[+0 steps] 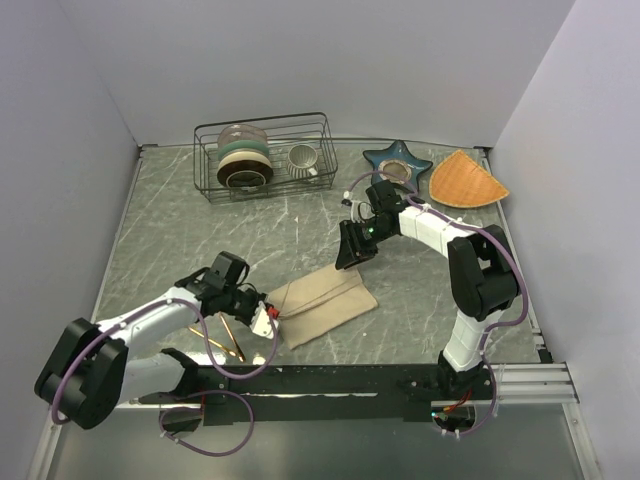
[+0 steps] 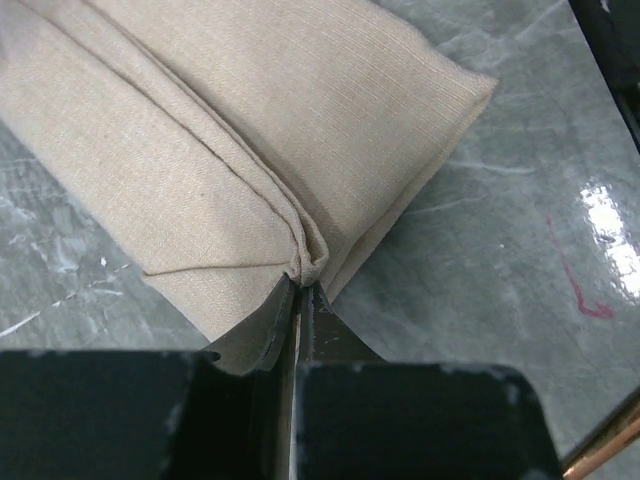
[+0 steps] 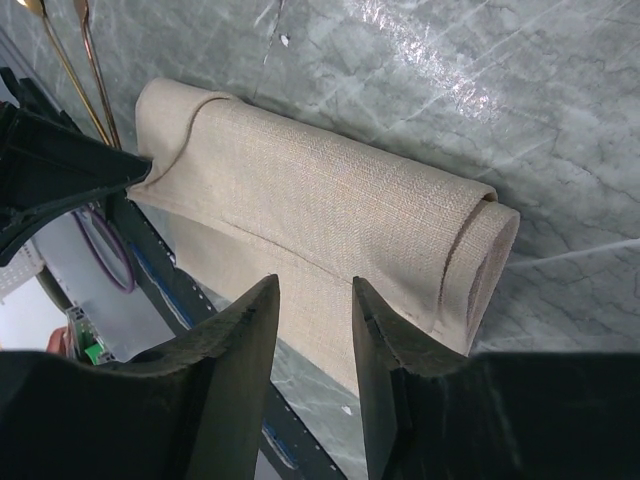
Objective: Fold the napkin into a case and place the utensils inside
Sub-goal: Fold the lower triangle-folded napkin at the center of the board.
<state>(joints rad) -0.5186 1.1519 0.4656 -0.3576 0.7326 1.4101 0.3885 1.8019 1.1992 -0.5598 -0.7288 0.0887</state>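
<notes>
from above: a grey marbled table (image 1: 200, 230) boxed in by pale lilac walls (image 1: 330, 60). along its far edge stand a black wire basket (image 1: 262, 121) of crockery, a dark blue star-shaped dish (image 1: 397, 162) and an orange wedge-shaped woven mat (image 1: 466, 180). the folded beige-tan cloth napkin (image 1: 325, 300) lies near the front middle. two thin shiny gold utensils (image 1: 222, 340) lie beside the left arm.

left wrist: the left gripper (image 2: 300, 295) has its fingers pressed together on the napkin's left corner, the cloth bunched at their tips.

right wrist: the right gripper (image 3: 315, 300) hangs over the napkin's long edge, fingers apart with nothing between them. the cloth's right end curls in a soft roll.
</notes>
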